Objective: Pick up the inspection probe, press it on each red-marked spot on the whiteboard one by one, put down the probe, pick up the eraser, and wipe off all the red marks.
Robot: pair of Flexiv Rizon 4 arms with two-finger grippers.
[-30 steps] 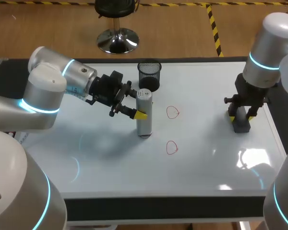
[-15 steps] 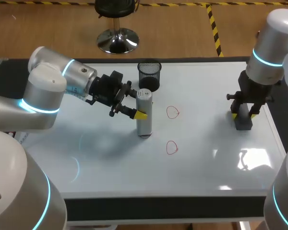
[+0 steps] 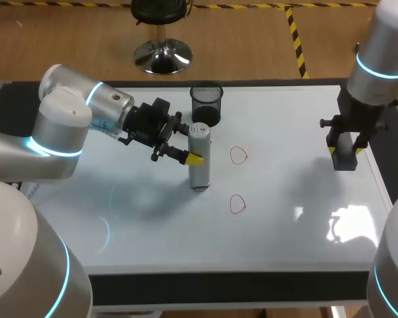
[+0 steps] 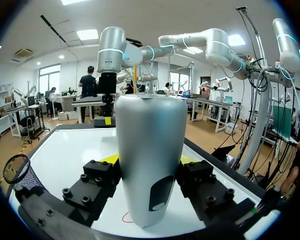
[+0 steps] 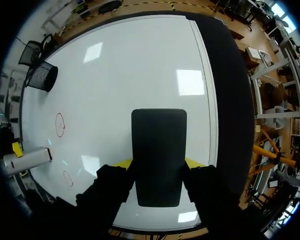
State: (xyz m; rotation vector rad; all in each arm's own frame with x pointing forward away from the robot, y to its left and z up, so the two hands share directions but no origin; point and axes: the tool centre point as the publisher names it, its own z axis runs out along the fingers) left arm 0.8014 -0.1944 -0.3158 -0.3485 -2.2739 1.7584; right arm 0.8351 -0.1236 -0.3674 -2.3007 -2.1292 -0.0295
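Note:
The silver cylindrical probe (image 3: 199,165) stands upright on the whiteboard (image 3: 285,119), left of two red circles (image 3: 239,156) (image 3: 237,204). My left gripper (image 3: 196,157) is shut on the probe from both sides; in the left wrist view the probe (image 4: 150,150) fills the gap of the gripper (image 4: 149,161), with a red mark (image 4: 126,218) at its foot. At the board's right side, my right gripper (image 3: 343,151) is shut on the dark eraser (image 3: 345,160), held above the surface. The right wrist view shows the eraser (image 5: 158,150) in that gripper (image 5: 158,162), and both red marks (image 5: 59,124) (image 5: 67,178) far off beside it.
A black mesh cup (image 3: 206,105) stands at the board's far edge, just behind the probe, and shows as well in the right wrist view (image 5: 42,76). A dark strip runs along the board's right edge (image 3: 378,165).
My right arm has lifted the eraser off the board and carried it a little farther back and to the right. The left arm and the probe have not moved.

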